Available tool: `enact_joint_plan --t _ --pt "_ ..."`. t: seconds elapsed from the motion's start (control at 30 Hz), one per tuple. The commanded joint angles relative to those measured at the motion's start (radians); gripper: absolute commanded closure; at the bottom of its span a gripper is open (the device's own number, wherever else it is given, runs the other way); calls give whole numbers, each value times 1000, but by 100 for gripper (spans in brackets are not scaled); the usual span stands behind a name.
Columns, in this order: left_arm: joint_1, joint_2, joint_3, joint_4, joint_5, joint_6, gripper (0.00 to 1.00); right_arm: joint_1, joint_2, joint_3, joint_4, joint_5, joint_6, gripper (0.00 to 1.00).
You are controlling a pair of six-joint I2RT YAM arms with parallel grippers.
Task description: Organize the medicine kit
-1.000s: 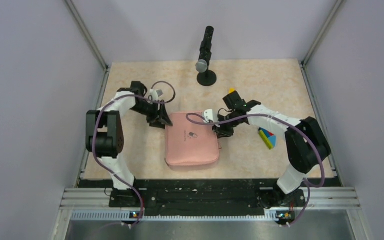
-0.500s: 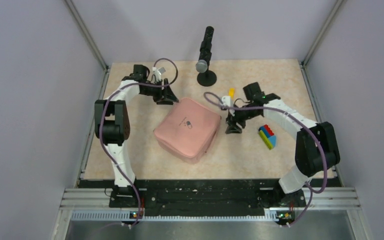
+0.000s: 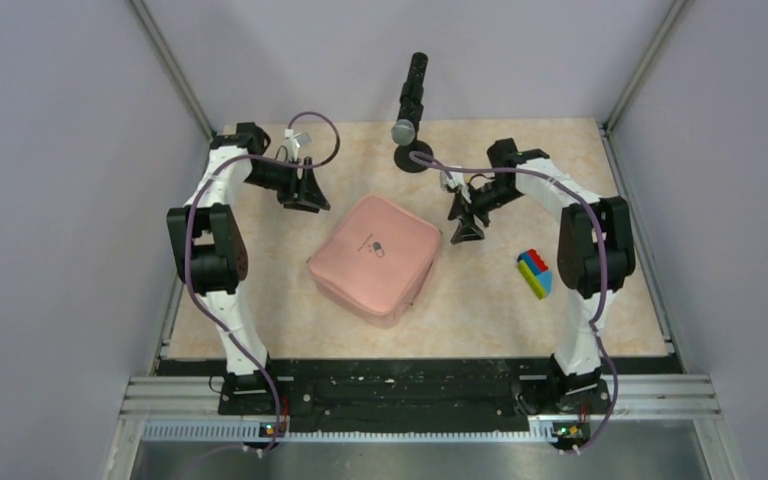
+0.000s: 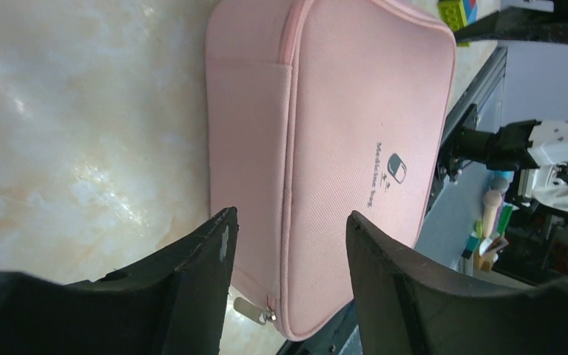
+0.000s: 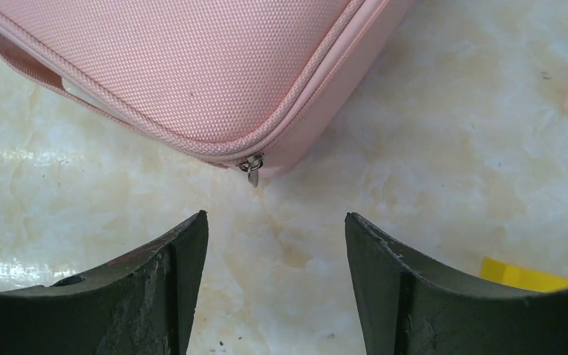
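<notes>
Medicine kit [image 3: 374,256] is zipped shut, so its contents cannot be seen. It lies flat mid-table [image 3: 480,300], turned cornerwise, lid up. Left gripper [image 3: 309,203] sits near the far-left corner, apart from the case, fingers spread, nothing between them. Right gripper [image 3: 467,234] sits just off the right corner, not touching, fingers spread and empty. Zip pull [image 5: 252,169] hangs at that corner, ahead of the gap. Case is pink woven fabric with rounded corners and a small dark pill logo [image 4: 396,167] with lettering on the lid.
</notes>
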State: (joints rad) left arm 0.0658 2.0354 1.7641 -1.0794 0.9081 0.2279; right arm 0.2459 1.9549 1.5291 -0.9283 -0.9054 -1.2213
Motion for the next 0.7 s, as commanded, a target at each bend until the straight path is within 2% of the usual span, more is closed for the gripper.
enact_joint_plan --t 0.0,0.27,0.67 --pt "20 -60 40 -150 5 113 40 9 51 85 -139 -79 -183 33" --pt "26 -75 28 -116 -1 78 40 47 84 87 -153 -87 -212 40" --pt "26 -75 3 -103 -5 63 41 70 133 130 -120 -119 -155 58"
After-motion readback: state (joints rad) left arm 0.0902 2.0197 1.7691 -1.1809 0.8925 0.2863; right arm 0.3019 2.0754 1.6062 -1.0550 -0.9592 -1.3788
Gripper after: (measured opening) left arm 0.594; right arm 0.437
